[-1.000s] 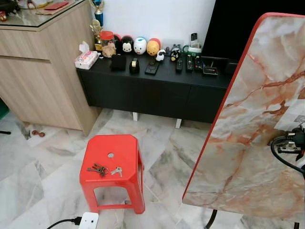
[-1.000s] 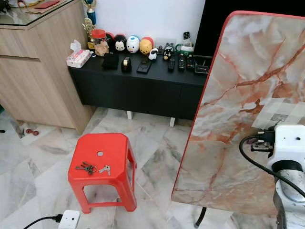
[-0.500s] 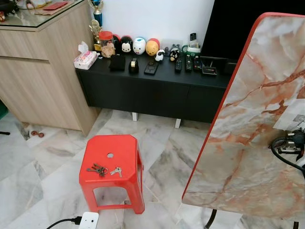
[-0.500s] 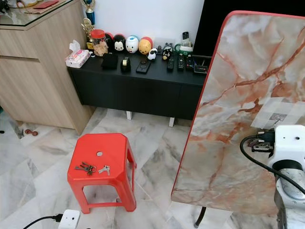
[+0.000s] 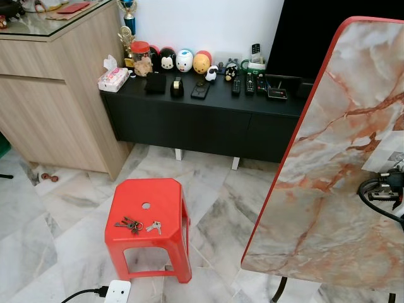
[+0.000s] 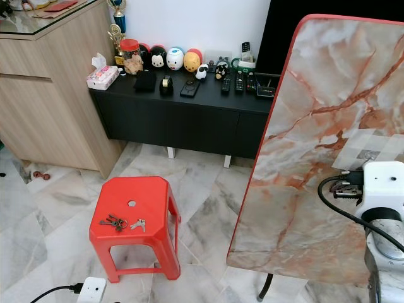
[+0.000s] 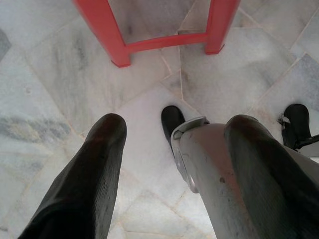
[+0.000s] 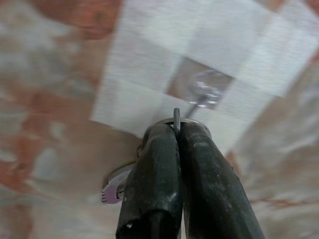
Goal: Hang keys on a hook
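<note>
My right gripper [image 8: 177,132] is shut on a thin metal key ring [image 8: 176,115]; a key with a lilac head [image 8: 112,191] hangs under the fingers. The ring's top sits just short of a clear hook [image 8: 205,88] held by white tape [image 6: 371,150] on the upright marble-patterned panel [image 5: 341,164]. My right wrist [image 6: 382,189] is up against that panel. More keys [image 5: 130,223] and a small silver key [image 5: 154,226] lie on a red plastic stool [image 5: 149,208]. My left gripper [image 7: 175,125] hangs open over the floor beside my leg.
The red-edged marble panel stands at the right, close in front of me. A black low cabinet [image 5: 208,120] with toys and remotes runs along the back wall. A wooden cabinet [image 5: 57,95] stands at the left. The white housing of my left gripper is over the floor by the stool.
</note>
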Robot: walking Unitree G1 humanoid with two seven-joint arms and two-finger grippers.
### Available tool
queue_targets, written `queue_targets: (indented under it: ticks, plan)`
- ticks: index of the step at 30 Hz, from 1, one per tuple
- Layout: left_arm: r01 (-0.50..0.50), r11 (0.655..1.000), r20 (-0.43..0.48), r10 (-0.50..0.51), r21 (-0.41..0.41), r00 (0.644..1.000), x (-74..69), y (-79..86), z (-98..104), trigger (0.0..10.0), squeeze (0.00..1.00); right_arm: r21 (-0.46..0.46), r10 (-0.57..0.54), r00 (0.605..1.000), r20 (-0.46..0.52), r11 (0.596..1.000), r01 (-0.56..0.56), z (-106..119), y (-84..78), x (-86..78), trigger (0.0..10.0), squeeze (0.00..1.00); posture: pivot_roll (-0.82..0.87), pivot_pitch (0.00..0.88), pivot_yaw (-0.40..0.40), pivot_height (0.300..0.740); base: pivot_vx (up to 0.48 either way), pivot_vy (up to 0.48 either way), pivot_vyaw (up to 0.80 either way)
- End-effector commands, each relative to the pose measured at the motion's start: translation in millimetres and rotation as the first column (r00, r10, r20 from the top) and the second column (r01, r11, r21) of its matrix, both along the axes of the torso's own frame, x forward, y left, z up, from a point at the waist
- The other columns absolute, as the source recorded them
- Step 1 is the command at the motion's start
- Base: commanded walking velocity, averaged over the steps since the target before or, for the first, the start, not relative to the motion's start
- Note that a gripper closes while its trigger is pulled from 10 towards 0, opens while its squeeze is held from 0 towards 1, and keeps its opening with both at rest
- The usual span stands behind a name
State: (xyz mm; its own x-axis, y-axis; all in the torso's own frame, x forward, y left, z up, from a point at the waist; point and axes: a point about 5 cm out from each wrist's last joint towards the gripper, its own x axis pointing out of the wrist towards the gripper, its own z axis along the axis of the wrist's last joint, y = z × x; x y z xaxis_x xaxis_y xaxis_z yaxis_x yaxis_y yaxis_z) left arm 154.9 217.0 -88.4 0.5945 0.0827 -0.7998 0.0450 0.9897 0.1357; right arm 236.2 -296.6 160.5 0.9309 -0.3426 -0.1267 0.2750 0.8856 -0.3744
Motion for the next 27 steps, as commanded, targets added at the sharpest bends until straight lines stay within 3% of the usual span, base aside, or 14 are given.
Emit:
queue_targets:
  ticks: [1,11,20,27]
  plan:
    - [-0.004,1.000,-0.034,0.004,0.001,0.999,-8.3,2.1,-3,10.0,0.00,-0.018,0.021,1.000,0.000,1.000,-0.021,4,1.7,2.2,10.0,0.00,-0.08,0.043,-0.044,0.740,0.000,0.000,0.00]
    - [-0.004,1.000,-0.030,0.004,-0.001,1.000,-7.5,1.0,-3,10.0,0.00,-0.025,0.030,1.000,-0.003,0.999,-0.030,6,2.3,3.7,10.0,0.00,-0.08,0.046,-0.046,0.740,0.000,0.000,0.00]
    - [-0.001,1.000,-0.033,0.001,-0.002,0.999,-6.8,0.0,-3,10.0,0.00,-0.025,-0.073,0.996,0.045,0.997,0.074,7,0.4,-6.9,10.0,0.00,-0.08,0.049,-0.042,0.740,0.000,0.000,0.00]
    - [0.007,1.000,-0.032,-0.007,0.000,0.999,-6.0,0.4,-3,10.0,0.00,-0.015,-0.066,0.997,0.043,0.998,0.067,6,3.2,-6.0,10.0,0.00,-0.09,0.049,-0.038,0.740,0.000,0.000,0.00]
